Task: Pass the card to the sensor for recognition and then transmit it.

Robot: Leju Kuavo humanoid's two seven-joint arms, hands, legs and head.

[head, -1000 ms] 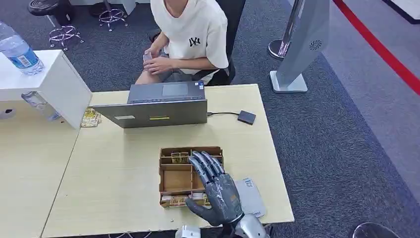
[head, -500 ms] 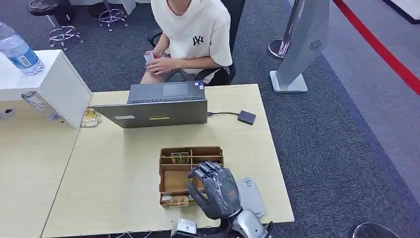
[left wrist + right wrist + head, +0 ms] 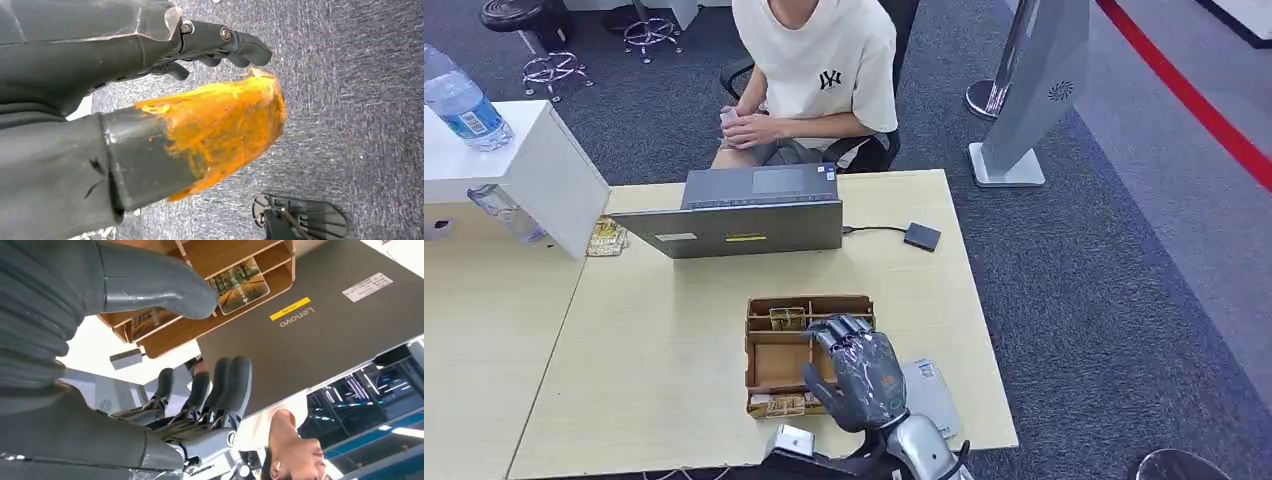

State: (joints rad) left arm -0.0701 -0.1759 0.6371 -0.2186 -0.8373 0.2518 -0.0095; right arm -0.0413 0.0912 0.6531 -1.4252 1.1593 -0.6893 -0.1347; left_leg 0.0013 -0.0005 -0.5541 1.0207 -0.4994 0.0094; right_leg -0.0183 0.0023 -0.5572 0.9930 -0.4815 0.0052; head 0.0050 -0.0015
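Cards (image 3: 788, 318) lie in the compartments of the wooden tray (image 3: 759, 357) on the bench (image 3: 674, 340), and in the head view none has been lifted, so the task looks barely begun: the pick, the pass over the sensor (image 3: 922, 237) beside the laptop (image 3: 742, 212) and the handover to the seated person (image 3: 814, 75) all appear to remain. The right hand (image 3: 862, 375) hovers over the tray's right side with fingers curled downward, nothing visibly in them; whether it touches a card cannot be told.

From the left wrist view, the left hand (image 3: 150, 100) hangs over carpet, fingers bent loosely, holding nothing.

From the right wrist view, the right hand's fingers (image 3: 230, 385) are spread apart and its thumb (image 3: 155, 285) sits in front of the tray, near a picture card (image 3: 240, 284) but apart from it.
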